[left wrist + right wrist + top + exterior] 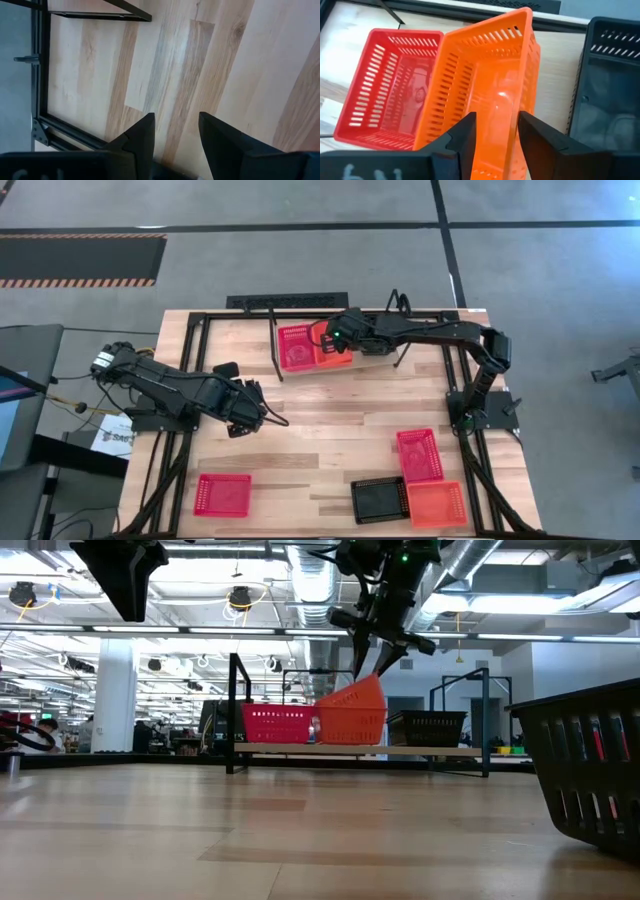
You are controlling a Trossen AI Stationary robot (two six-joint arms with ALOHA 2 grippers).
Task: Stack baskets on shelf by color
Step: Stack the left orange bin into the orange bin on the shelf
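Observation:
A low wooden shelf [450, 748] stands at the table's far side. On it are a red basket [275, 724], two nested orange baskets [352, 716] and a black basket [428, 727]. The upper orange basket is tilted: its end beside the red one is down in the other orange basket and its other end is raised. My right gripper [374, 665] is open and comes down from above at that raised end [495, 150], fingers on either side of it. My left gripper [258, 406] hovers open over bare table on the left, touching nothing. My right gripper stands open over the upper orange basket's raised end [376, 682], pointing down. That end sits between its open fingers [462, 142]. The basket's lower end [322, 738] rests in the other orange basket, beside the red basket.
Near the table's front lie a red basket [222, 493], a black basket [378, 500] and an orange basket [437, 503], with a pinkish-red one [420, 453] just behind them. The black one looms at the right of the low view [590, 770]. Bare wood lies mid-table.

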